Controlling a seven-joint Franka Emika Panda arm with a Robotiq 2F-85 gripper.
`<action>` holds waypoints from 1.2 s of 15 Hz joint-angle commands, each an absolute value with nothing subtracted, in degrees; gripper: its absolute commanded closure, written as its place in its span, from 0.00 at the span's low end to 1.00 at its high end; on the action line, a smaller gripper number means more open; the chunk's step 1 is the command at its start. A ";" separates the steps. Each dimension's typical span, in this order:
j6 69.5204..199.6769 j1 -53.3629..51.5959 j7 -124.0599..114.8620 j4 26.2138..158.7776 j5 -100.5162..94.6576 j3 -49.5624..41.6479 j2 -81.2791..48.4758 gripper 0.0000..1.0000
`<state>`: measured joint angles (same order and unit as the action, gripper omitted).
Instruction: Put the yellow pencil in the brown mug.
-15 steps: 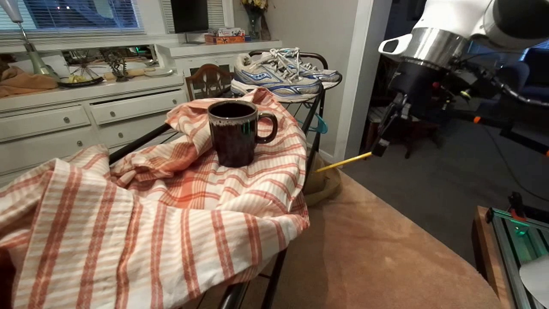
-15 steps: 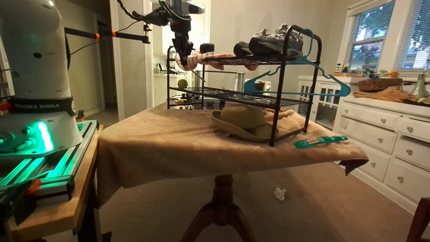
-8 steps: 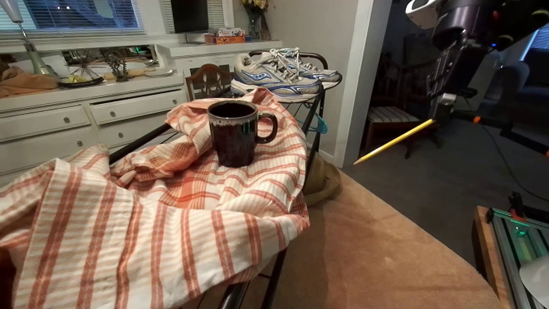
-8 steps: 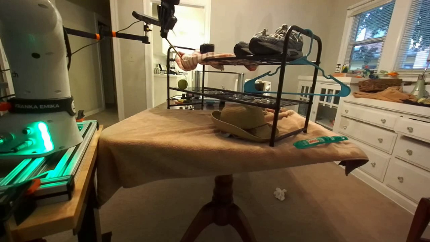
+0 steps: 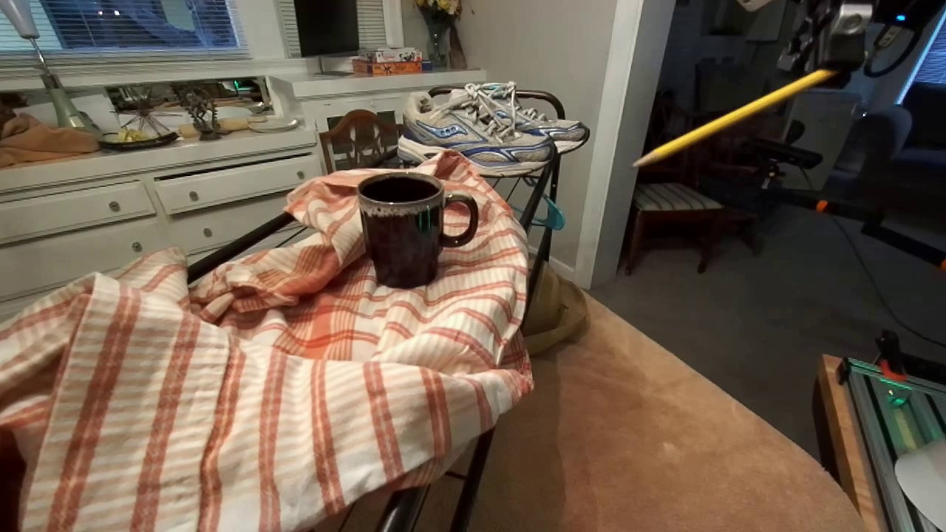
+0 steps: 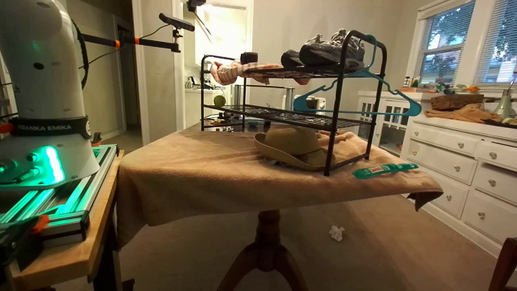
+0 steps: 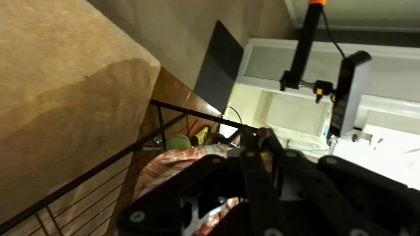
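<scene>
The dark brown mug point(image 5: 403, 244) stands upright on a striped cloth on top of a black rack. Its open mouth faces up and its handle points right in an exterior view. It also shows small and dark in an exterior view point(image 6: 249, 57). My gripper point(image 5: 834, 68) is shut on the yellow pencil point(image 5: 732, 120) near its eraser end. The pencil slants with its sharpened tip lowest, in the air above and apart from the mug. In an exterior view only the gripper's tip point(image 6: 196, 5) shows, with the pencil point(image 6: 203, 24) hanging from it. In the wrist view the jaws point(image 7: 259, 134) hold the eraser end; the mug is hidden.
Sneakers point(image 5: 480, 140) sit on the rack point(image 6: 332, 137) beside the striped cloth point(image 5: 355, 391). A blue hanger point(image 6: 379, 97) hangs at its end. A hat point(image 6: 295, 147) lies under it on the table point(image 6: 181, 173). A camera on a pole point(image 6: 176, 22) stands near my gripper.
My gripper has risen with the pencil, from below the mug's rim level to above it, and appears closer in an exterior view. The mug has not moved.
</scene>
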<state>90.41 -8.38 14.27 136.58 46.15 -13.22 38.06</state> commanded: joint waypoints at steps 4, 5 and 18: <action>96.27 -2.23 10.13 136.24 67.27 -5.13 32.14 0.98; 98.24 -1.64 9.36 136.21 69.66 -3.68 31.22 0.98; 124.16 -1.33 -3.15 134.09 79.05 7.14 23.99 0.98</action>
<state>120.73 -1.51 0.74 135.52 78.45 5.53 25.73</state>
